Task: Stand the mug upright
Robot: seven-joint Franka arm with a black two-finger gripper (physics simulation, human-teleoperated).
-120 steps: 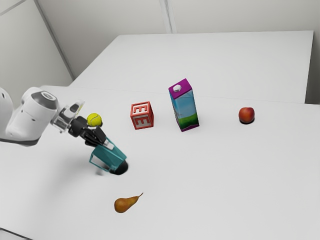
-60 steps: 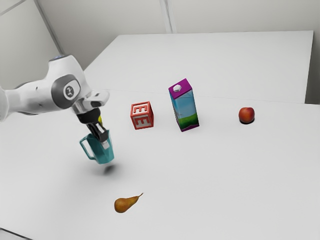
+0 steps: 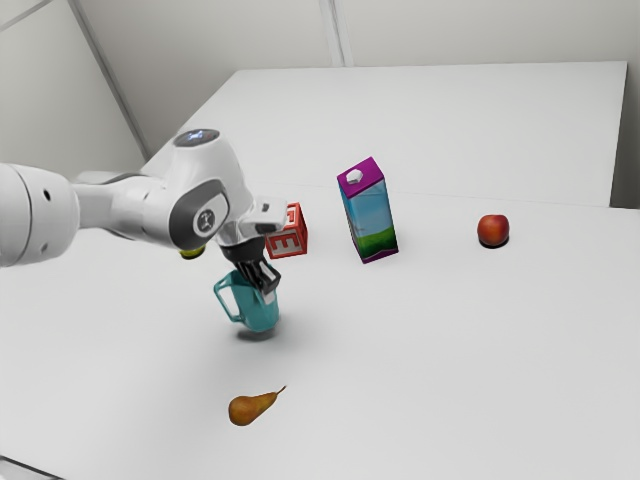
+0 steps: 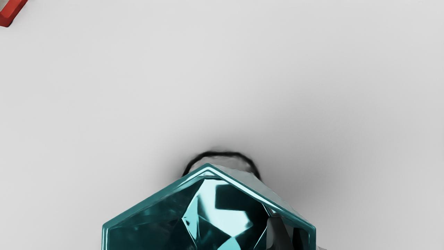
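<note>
The teal mug [image 3: 252, 306] stands nearly upright, tilted slightly, with its handle toward the exterior view's left. My gripper [image 3: 267, 283] comes down on it from above and is shut on the mug's wall at the rim. A dark shadow lies right under the base; whether the base touches the table is hard to tell. In the wrist view the six-sided rim of the mug [image 4: 145, 205] faces the camera. There my gripper [image 4: 301, 239] has one dark finger inside the mug and a bit of the other outside the wall.
A red letter block [image 3: 291, 238] is partly behind the hand, its corner also in the wrist view. A tennis ball [image 3: 192, 253] peeks out under the arm. The carton [image 3: 372, 217] and apple [image 3: 493, 229] stand toward the exterior view's right; a pear [image 3: 250, 409] lies nearer the camera.
The mug has swung from a strong tilt to nearly upright in my grip. It first moved toward the exterior view's left, then back toward its right, with the hand turning over above it.
</note>
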